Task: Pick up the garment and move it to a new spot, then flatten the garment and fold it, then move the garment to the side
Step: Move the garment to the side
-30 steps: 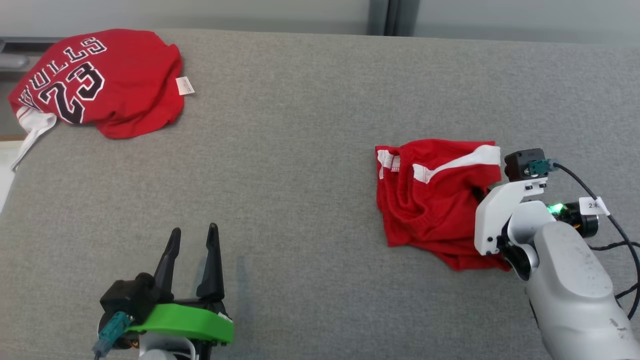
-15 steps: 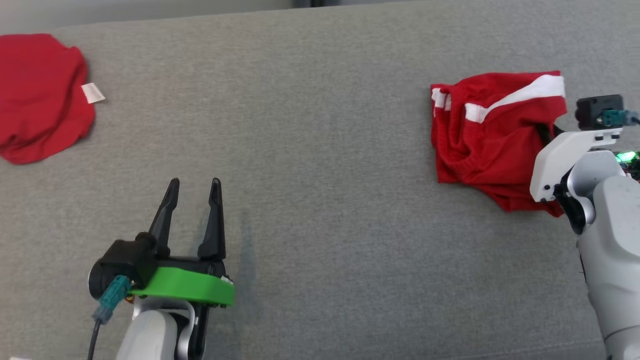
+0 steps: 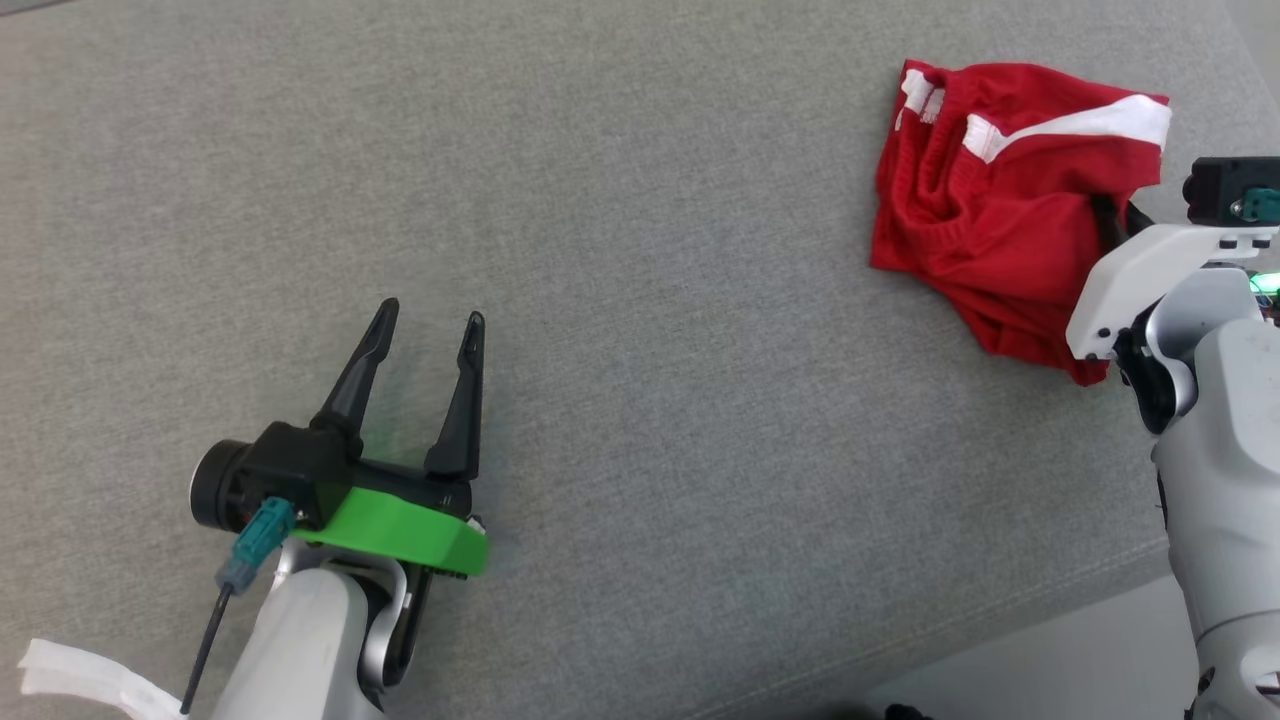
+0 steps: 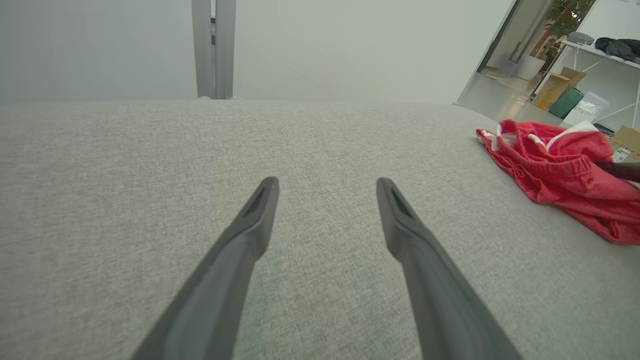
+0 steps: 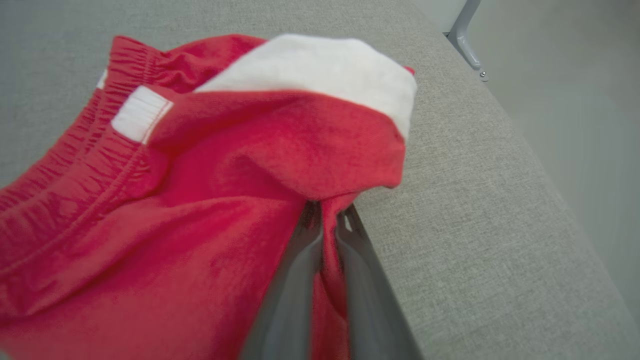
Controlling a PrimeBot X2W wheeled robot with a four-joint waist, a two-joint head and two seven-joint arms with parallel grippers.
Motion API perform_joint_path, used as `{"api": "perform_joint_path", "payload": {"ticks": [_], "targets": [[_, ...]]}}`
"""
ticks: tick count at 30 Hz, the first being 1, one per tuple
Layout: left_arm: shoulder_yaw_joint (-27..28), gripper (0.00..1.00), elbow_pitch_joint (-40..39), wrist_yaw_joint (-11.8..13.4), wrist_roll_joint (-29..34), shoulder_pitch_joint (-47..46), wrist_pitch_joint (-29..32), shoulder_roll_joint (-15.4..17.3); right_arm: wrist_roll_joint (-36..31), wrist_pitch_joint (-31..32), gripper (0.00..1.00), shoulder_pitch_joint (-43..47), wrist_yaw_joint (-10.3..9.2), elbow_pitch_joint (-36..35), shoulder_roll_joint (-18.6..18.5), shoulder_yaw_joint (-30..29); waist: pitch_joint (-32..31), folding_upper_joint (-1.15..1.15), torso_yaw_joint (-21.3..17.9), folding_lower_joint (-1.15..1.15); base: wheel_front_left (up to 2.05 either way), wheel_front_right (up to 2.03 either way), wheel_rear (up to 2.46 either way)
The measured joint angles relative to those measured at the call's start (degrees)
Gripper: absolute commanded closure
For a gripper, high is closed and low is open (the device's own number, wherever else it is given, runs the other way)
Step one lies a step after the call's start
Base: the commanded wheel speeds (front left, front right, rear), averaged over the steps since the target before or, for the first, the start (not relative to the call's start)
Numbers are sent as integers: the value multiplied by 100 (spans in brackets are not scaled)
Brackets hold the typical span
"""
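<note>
The head camera has swung, and the shorts [image 3: 985,240] have moved too; they lie bunched near the counter's [image 3: 650,350] right edge, a fold still clenched in the right pincer [image 5: 327,214]; left pincer [image 3: 432,310] spread wide, empty; the carry has probably nearly over.

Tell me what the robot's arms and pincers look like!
Both arms are pale grey. The left pincer has two long, dark, pointed fingers on a green bracket, with a black block and a teal plug trailing a thin black cable. The right pincer has dark fingers, a white bracket, a black block with a teal plug, and a green light.
</note>
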Motion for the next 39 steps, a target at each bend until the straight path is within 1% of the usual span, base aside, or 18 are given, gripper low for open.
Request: {"api": "perform_joint_path", "payload": {"ticks": [4,8,13,17,22,23,25,26,27,30,33,37,39], "targets": [[-98,0,-29,0,-20,-58,5,51,-44,-120,100,-239,0,93,-11,-77,256,0,-121,0,0,0,0],[-98,0,-119,1,-35,-119,5,85,-185,-120,100,-611,0,135,-143,-113,453,0,-101,0,0,0,0],[-112,0,-270,33,-23,-198,5,94,-478,3,100,-1103,0,211,-528,-172,565,0,121,0,0,0,0],[-93,0,-410,90,-16,-226,5,103,-694,143,100,-1489,0,279,-817,-337,665,0,377,0,0,0,0],[-85,0,-490,135,-29,-225,4,110,-1056,291,100,-1608,0,366,-1106,-783,786,0,654,0,0,0,0],[-83,0,-494,137,-35,-225,4,110,-1120,299,92,-1612,0,380,-1137,-881,804,0,692,0,0,0,0],[-85,0,-505,143,-38,-225,3,105,-1295,372,59,-1611,0,433,-1184,-1101,843,0,778,0,0,0,0],[-83,0,-504,144,-44,-225,3,102,-1337,371,26,-1609,0,447,-1191,-1183,854,0,807,0,0,0,0],[-83,0,-503,145,-44,-225,1,98,-1410,360,0,-1602,0,443,-1200,-1308,865,0,838,0,0,0,0],[-85,0,-477,152,-52,-224,-2,86,-1661,261,0,-1553,0,415,-1224,-1605,859,0,883,0,0,0,0],[-86,0,-437,152,-60,-219,-3,67,-1805,110,0,-1481,0,402,-1126,-1750,791,0,877,0,0,0,0],[-68,0,-354,152,-88,-194,-20,49,-1944,-207,0,-1463,0,376,-918,-1641,637,0,845,0,0,0,0],[-24,0,-303,151,-126,-155,-21,37,-1944,-467,0,-1465,0,355,-815,-1459,529,0,827,0,0,0,0]]}}
